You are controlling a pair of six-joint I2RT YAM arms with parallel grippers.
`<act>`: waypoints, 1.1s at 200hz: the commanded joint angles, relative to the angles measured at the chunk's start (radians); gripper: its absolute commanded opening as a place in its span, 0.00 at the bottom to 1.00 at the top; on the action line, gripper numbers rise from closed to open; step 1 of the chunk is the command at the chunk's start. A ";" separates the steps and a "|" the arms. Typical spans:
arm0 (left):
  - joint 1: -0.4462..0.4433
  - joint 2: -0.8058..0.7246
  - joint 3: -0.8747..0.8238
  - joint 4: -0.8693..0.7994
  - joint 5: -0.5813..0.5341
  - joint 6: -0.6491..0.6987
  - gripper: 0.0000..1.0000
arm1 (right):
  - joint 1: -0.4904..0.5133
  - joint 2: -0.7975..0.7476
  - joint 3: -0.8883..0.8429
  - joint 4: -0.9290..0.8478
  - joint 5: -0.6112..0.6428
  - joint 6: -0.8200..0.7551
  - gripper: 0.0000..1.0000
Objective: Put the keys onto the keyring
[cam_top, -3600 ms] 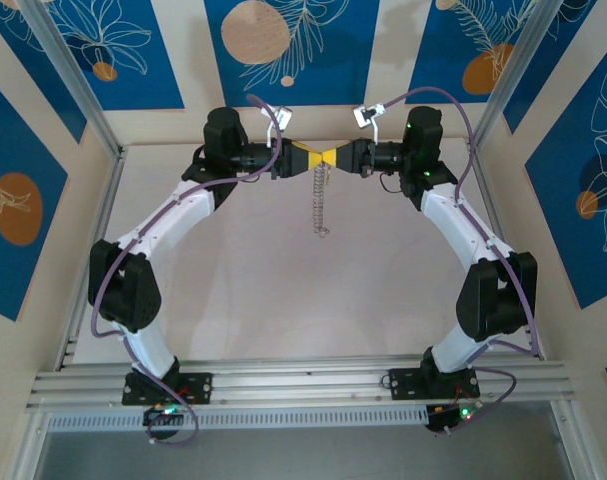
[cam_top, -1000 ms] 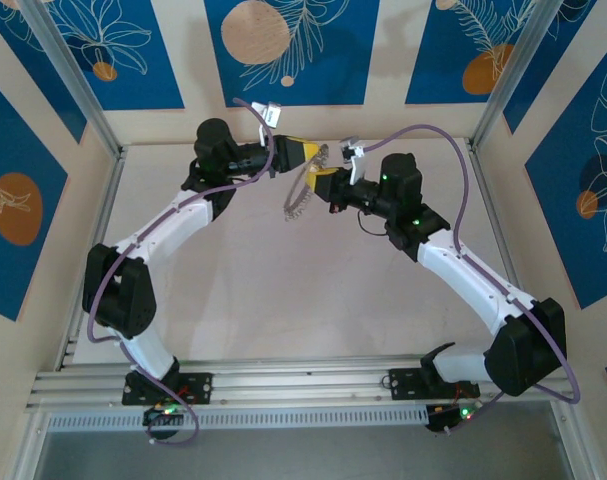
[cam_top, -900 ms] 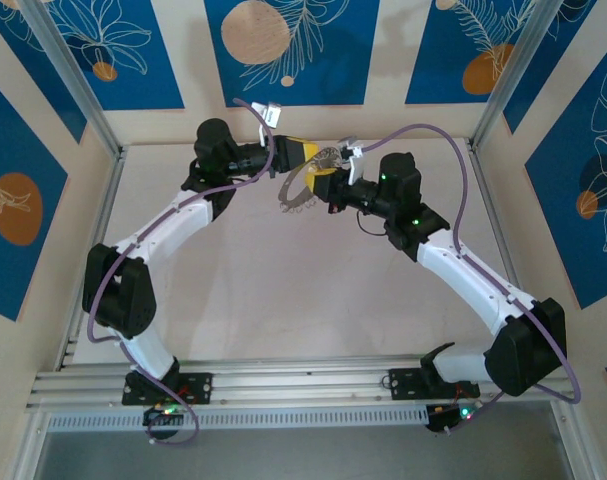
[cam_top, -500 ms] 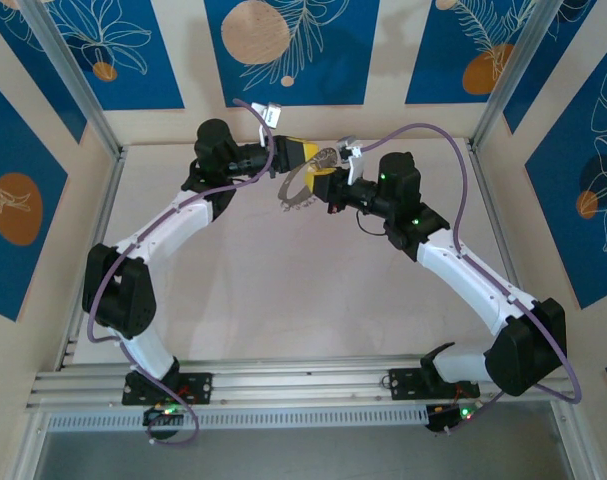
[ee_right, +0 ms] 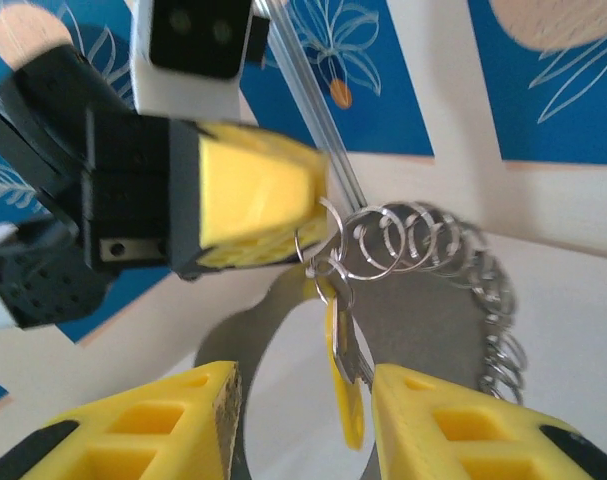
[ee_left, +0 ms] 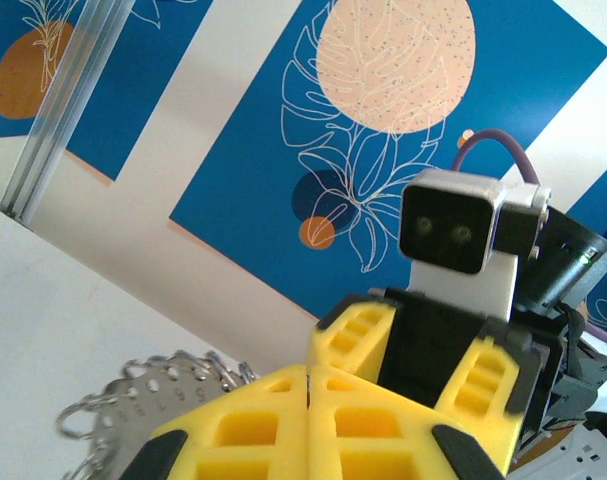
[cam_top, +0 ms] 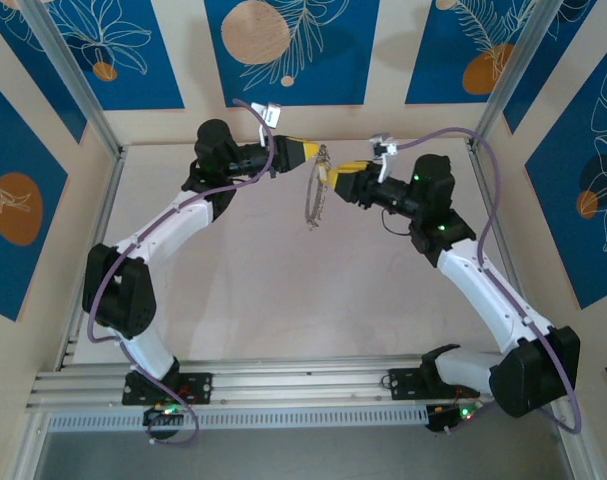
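Though thin overhead, keyring (ee_right: 423,240) (coiled) wrist-close.

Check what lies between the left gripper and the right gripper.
In the right wrist view, the keyring hangs from the shut left gripper, a small key dangling below it toward the open right gripper.

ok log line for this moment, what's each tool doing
left tool shut on keyring | keyring hanging free | key dangling from keyring | right tool open, holding nothing

Beige walls (cam_top: 38,340) carry blue leaf-patterned panels (cam_top: 323,60) around a pale tabletop (cam_top: 283,290).
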 commanded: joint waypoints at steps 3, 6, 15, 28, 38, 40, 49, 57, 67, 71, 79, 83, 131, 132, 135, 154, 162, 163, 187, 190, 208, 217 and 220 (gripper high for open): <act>-0.005 -0.041 0.007 0.065 -0.006 -0.007 0.00 | -0.057 -0.011 -0.026 0.139 -0.075 0.136 0.39; -0.005 -0.042 0.007 0.066 -0.006 -0.008 0.00 | -0.062 -0.006 -0.027 0.152 -0.080 0.150 0.39; -0.006 -0.042 0.007 0.067 -0.006 -0.009 0.00 | -0.077 0.013 -0.025 0.194 -0.097 0.189 0.38; -0.006 -0.042 0.006 0.069 -0.006 -0.011 0.00 | -0.091 0.046 -0.020 0.253 -0.113 0.242 0.37; -0.006 -0.043 0.004 0.071 -0.006 -0.014 0.00 | -0.099 0.076 -0.014 0.302 -0.127 0.282 0.37; -0.005 -0.043 0.004 0.071 -0.006 -0.014 0.00 | -0.100 0.082 -0.013 0.312 -0.130 0.290 0.37; -0.005 -0.043 0.004 0.074 -0.006 -0.015 0.00 | -0.103 0.109 -0.006 0.355 -0.143 0.326 0.37; -0.006 -0.044 0.002 0.074 -0.006 -0.017 0.00 | -0.105 0.135 0.001 0.391 -0.155 0.354 0.37; -0.006 -0.045 0.001 0.074 -0.006 -0.016 0.00 | -0.105 0.165 0.010 0.437 -0.173 0.393 0.37; -0.005 -0.046 0.001 0.074 -0.006 -0.016 0.00 | -0.105 0.177 0.014 0.457 -0.181 0.408 0.37; -0.005 -0.047 0.001 0.074 -0.005 -0.016 0.00 | -0.103 0.197 0.019 0.491 -0.193 0.434 0.37; -0.005 -0.046 0.001 0.075 -0.005 -0.015 0.00 | -0.102 0.206 0.021 0.507 -0.198 0.446 0.37; -0.005 -0.043 0.001 0.077 0.000 -0.016 0.00 | -0.074 0.255 0.029 0.593 -0.221 0.491 0.36; -0.005 -0.044 0.001 0.078 0.000 -0.017 0.00 | -0.074 0.255 0.030 0.592 -0.222 0.490 0.35; -0.005 -0.044 0.001 0.078 0.000 -0.016 0.00 | -0.073 0.255 0.028 0.593 -0.221 0.490 0.35; -0.005 -0.043 0.001 0.078 0.001 -0.017 0.00 | -0.064 0.253 0.024 0.602 -0.218 0.488 0.34; -0.006 -0.043 0.001 0.079 0.001 -0.017 0.00 | -0.061 0.253 0.025 0.604 -0.217 0.489 0.34; -0.006 -0.044 0.001 0.079 0.001 -0.017 0.00 | -0.062 0.253 0.026 0.603 -0.217 0.488 0.34; -0.005 -0.044 0.001 0.083 0.003 -0.018 0.00 | -0.050 0.262 0.041 0.593 -0.216 0.483 0.33; -0.005 -0.043 0.001 0.083 0.002 -0.019 0.00 | -0.050 0.263 0.042 0.592 -0.216 0.482 0.33; -0.006 -0.042 0.003 0.086 0.003 -0.023 0.00 | -0.043 0.275 0.056 0.584 -0.216 0.479 0.33; -0.005 -0.042 0.004 0.088 0.004 -0.025 0.00 | -0.041 0.281 0.060 0.582 -0.212 0.477 0.33; -0.005 -0.042 0.003 0.089 0.004 -0.024 0.00 | -0.039 0.283 0.062 0.581 -0.213 0.477 0.33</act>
